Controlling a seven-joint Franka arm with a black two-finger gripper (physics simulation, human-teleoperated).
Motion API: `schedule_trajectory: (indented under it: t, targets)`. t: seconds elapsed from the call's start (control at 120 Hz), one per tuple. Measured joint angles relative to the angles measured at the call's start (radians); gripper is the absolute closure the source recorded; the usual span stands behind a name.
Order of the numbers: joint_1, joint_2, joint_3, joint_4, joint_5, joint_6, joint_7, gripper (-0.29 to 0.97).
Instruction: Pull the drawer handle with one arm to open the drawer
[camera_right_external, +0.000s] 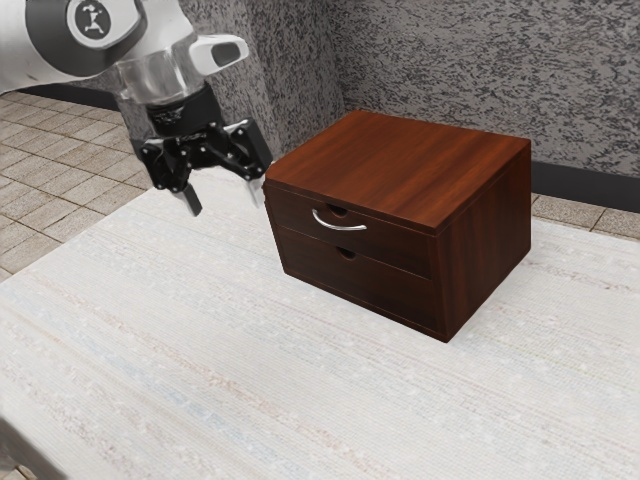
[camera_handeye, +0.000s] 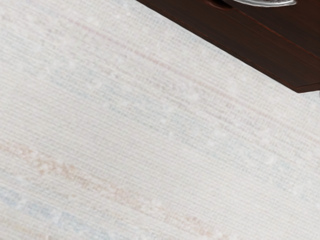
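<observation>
Grey stippled walls (camera_right_external: 450, 60) and a tiled floor back a pale table (camera_right_external: 200, 330). At the exterior view's left, the arm (camera_right_external: 90, 30) hangs its gripper (camera_right_external: 225, 196) above the table. Its jaws are spread and empty, just beside the cabinet (camera_right_external: 400, 165) and apart from it.

Toward the exterior view's right, the top drawer (camera_right_external: 385, 238) looks shut, flush with the front. It carries the handle (camera_right_external: 338, 223), a thin silver bow standing off the wood. In the wrist view the handle (camera_handeye: 265, 2) lies ahead of the hand, past bare table (camera_handeye: 125, 140).

The bow is probably rigid, smooth metal and somewhat slippery. The best hold is likely its middle, pinched from above and below, so the pull runs straight. The drawer should slide with modest drag, and the cabinet looks heavy enough to stay put.
</observation>
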Motion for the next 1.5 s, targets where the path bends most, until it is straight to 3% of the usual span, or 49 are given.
schedule_trajectory:
  t: [0.308, 0.5, 0.592, 0.825, 1.108, 1.5]
  targets:
    - [-0.020, 0.014, -0.039, -0.001, 0.001, 0.044, -0.597, 0.03]
    - [-0.019, -0.001, -0.035, -0.111, 0.013, 0.144, -0.839, 0.04]
    - [-0.018, -0.062, -0.035, -0.220, 0.027, 0.205, -0.931, 0.05]
    - [-0.037, -0.152, -0.055, -0.386, 0.081, 0.381, -1.114, 0.07]
    - [-0.057, -0.142, -0.079, -0.435, 0.107, 0.506, -1.261, 0.11]
    - [-0.052, -0.121, -0.079, -0.458, 0.122, 0.577, -1.378, 0.14]
